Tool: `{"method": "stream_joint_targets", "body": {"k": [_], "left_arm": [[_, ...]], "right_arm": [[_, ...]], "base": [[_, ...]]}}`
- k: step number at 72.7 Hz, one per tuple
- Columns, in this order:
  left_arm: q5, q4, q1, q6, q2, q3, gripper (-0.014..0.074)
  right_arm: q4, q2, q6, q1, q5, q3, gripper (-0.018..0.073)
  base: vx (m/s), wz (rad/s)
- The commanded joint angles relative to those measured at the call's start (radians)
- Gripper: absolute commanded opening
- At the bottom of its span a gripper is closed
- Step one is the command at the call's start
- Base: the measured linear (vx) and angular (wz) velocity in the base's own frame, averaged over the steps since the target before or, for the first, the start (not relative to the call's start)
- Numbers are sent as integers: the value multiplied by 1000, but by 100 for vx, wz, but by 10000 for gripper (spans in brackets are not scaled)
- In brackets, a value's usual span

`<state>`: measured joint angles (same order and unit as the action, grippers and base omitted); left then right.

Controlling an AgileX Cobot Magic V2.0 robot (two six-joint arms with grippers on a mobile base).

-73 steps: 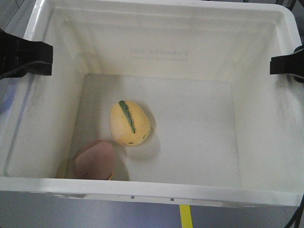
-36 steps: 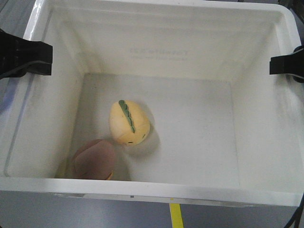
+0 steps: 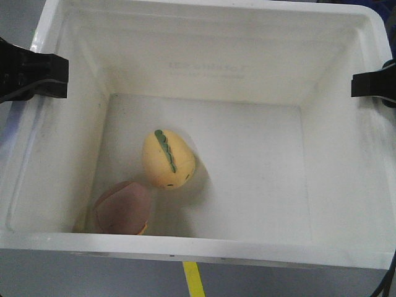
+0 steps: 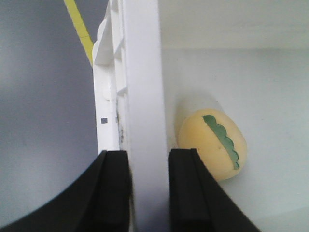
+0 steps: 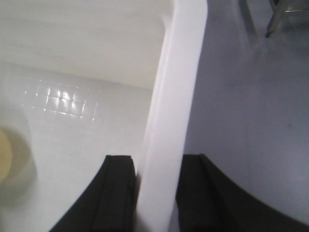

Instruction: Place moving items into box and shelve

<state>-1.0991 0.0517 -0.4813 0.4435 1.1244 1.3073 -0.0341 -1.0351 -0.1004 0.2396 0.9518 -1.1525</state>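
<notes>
A white plastic box [image 3: 204, 247] fills the front view and hangs above the grey floor. My left gripper [image 3: 49, 77] is shut on the box's left rim [image 4: 142, 96], one finger inside and one outside. My right gripper [image 3: 365, 83] is shut on the right rim [image 5: 176, 92] the same way. Inside lie a yellow egg-shaped toy [image 3: 168, 159] with a green scalloped stripe, also in the left wrist view [image 4: 212, 142], and a brown-pink ball [image 3: 122, 209] at the front left corner.
A yellow floor line [image 3: 193, 279] shows below the box's front edge and in the left wrist view [image 4: 79, 26]. Metal furniture legs [image 5: 282, 14] stand at the top right of the right wrist view. Grey floor lies all around.
The yellow floor line below the box has shifted left across the frames, so the box and I are moving over the floor. The toys have barely moved inside. Both grips are unchanged.
</notes>
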Motion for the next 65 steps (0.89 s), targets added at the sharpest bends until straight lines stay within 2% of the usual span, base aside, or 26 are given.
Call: {"method": "stream_joint_targets", "body": {"k": [1, 35, 65], "left_arm": [[109, 49, 3, 2, -35, 40, -6], [109, 49, 3, 2, -35, 40, -6], [108, 49, 3, 2, -35, 40, -6]], "right_arm": [[61, 23, 15, -10, -119, -41, -6], [61, 23, 15, -10, -119, -41, -6], [61, 23, 15, -10, -119, -41, -6]], "base": [[43, -43], [42, -51], [37, -66]]}}
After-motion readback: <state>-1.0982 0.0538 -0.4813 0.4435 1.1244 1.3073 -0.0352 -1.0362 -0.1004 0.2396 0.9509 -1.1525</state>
